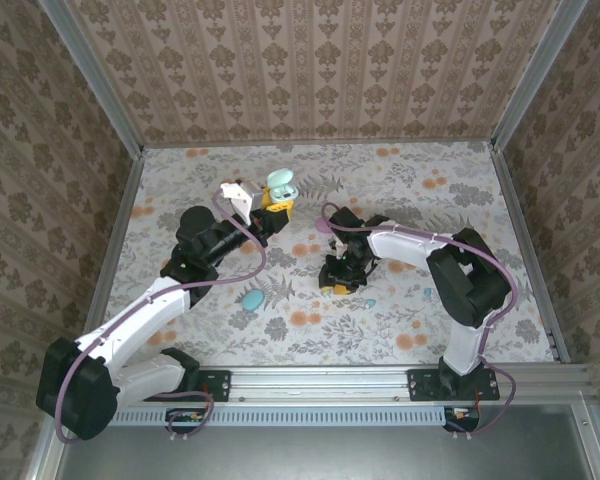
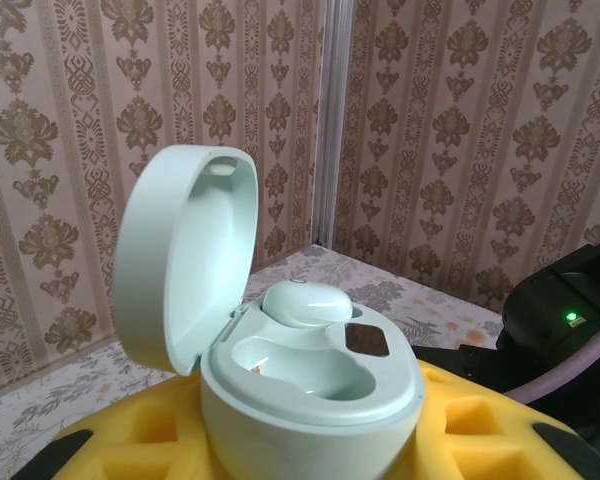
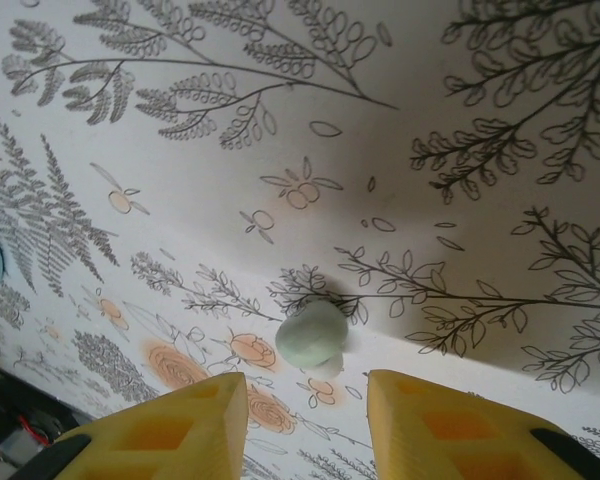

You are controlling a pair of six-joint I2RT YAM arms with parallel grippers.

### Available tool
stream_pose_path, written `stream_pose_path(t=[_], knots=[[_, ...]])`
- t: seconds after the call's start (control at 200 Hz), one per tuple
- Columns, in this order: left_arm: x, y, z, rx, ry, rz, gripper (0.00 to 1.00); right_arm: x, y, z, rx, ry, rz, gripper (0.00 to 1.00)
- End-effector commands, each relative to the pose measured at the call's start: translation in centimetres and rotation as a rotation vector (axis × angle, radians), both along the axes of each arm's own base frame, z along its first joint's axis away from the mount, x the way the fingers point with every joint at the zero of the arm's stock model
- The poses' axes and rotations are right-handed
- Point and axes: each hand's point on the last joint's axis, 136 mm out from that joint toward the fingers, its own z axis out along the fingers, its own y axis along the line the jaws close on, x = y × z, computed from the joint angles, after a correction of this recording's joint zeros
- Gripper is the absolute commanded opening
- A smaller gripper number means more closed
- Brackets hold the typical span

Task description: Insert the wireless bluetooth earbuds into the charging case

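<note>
The left fingers are closed narrowly around the base of the mint charging case, holding it upright above the bench. Its lid stands open, hinged up on the case's left in the left wrist view. Inside the case, one mint earbud sits in the well at the back, next to a small dark square panel. The front well is bare.

The right fingers are well to the right of the case and nearer the arm bases, pointed down at the bench. They stand apart and grip nothing. A second mint earbud lies loose on the floral bench cover just beyond their tips, in line with the gap between them and touching neither.

A blue oval case lies on the bench on the base side of the mint case. A pink piece lies to the mint case's right, partly covered by the right arm.
</note>
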Motion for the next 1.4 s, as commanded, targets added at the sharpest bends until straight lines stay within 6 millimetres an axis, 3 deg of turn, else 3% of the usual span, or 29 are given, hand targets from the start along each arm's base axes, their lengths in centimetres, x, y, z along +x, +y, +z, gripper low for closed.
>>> stream_pose_path(t=[0.0,0.415,1.395], knots=[[-0.2,0.9,1.5,-0.009,-0.053,0.021,0.33,0.2,0.1,-0.8,-0.047,0.024,-0.046,0.39],[-0.3,1.6,1.2,-0.009,-0.051,0.038,0.33,0.8,1.3,-1.0,-0.06,0.027,-0.02,0.37],[-0.3,1.7,1.4,-0.02,-0.046,0.035,0.33,0.3,0.8,-1.7,-0.266,-0.008,0.203,0.31]])
